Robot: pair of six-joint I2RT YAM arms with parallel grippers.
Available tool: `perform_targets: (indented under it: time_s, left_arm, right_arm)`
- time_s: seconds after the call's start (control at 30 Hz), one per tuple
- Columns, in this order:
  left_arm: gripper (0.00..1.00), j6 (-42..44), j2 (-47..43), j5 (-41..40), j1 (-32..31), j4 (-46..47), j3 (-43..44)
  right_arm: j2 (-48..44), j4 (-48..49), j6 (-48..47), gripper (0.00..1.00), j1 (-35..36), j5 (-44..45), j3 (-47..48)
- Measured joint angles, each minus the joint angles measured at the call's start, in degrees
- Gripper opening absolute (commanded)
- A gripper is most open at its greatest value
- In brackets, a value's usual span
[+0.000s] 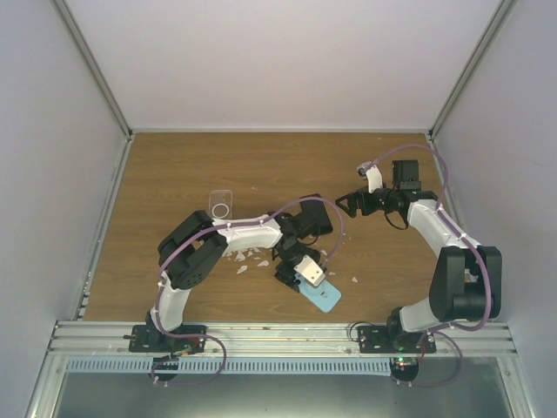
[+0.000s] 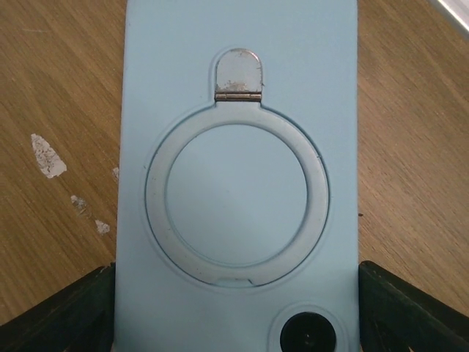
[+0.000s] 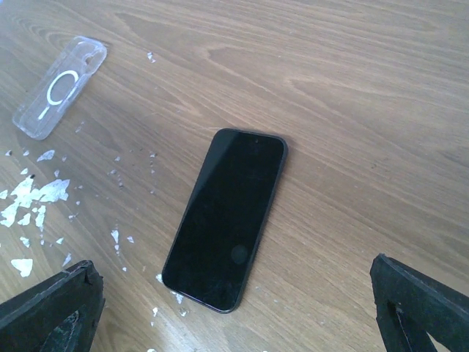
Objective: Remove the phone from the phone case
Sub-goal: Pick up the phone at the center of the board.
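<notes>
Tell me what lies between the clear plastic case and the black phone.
Bare wooden table with a few tiny white flakes, in the right wrist view.

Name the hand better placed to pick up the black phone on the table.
Right, probably. The right hand hangs open and empty over the black phone; the left hand is closing on the blue case.

arms [image 1: 252, 233]: white shells, black joints | cables [image 1: 342, 228]: purple | bases [image 1: 161, 336]: black
</notes>
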Motion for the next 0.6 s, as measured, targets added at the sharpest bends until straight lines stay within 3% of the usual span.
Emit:
perform_targets:
  time_s: [0.3, 0.6]
  left_arm:
    - [0.62, 1.46, -8.15, -2.14, 0.07, 5.42, -8.68]
    - [0.56, 2.51, -21.29, -3.15, 2.23, 9.49, -15.65]
  right_arm:
    - [-2.27, 0.42, -0.5, 1.0, 0.0, -5.84, -1.79]
    - [-2.64, 0.0, -1.09, 1.0, 0.24, -13.55, -3.41]
